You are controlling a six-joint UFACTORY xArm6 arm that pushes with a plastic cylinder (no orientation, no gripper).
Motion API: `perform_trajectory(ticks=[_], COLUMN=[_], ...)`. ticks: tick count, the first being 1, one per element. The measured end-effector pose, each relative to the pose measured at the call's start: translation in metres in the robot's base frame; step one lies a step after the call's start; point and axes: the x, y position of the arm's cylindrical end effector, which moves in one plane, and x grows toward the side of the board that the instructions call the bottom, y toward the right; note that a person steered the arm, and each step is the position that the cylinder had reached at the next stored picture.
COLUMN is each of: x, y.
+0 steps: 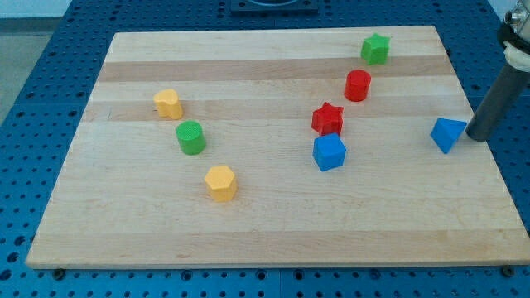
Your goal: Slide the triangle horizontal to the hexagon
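A blue triangle block (447, 133) lies near the board's right edge. My tip (478, 136) stands just to the triangle's right, very close to it or touching; I cannot tell which. A yellow hexagon block (221, 183) lies left of the middle, lower in the view than the triangle. A red block (358, 85), rounded or hexagonal, sits at the upper right of the middle.
A blue cube (329, 152) and a red star (328, 118) sit close together mid-board. A green star (375, 49) is near the top edge. A green cylinder (191, 137) and another yellow block (168, 103) lie at the left. The wooden board's right edge (489, 165) is close to my tip.
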Motion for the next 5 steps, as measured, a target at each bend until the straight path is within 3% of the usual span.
perform_trajectory(ticks=[4, 5], x=[-0.012, -0.002], y=[0.000, -0.046])
